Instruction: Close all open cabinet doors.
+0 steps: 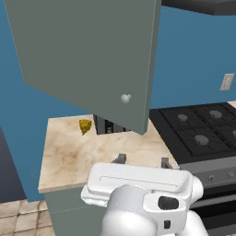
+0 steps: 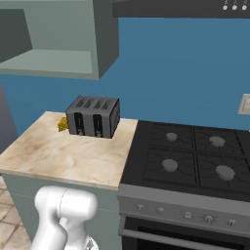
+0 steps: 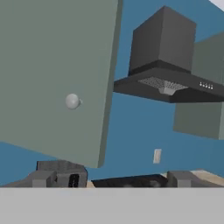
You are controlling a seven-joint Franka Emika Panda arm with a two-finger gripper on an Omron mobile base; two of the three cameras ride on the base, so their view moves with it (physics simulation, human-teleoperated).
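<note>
**Wall cabinet door stands open over the counter**

The cabinet door (image 1: pixel 87 55) hangs swung out above the marble counter (image 1: pixel 69 156), its silver knob (image 1: pixel 125 98) at the lower corner nearest the stove (image 2: pixel 195 161). A toaster (image 2: pixel 93 116) sits at the counter's back edge. The gripper (image 1: pixel 142 161) is spread wide, holding nothing.

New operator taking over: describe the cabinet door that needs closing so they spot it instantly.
Start at the black stove; left of it is a marble counter with a toaster. Above hangs the open cabinet door, a grey-green panel swung out toward the robot, with a round silver knob.
</note>
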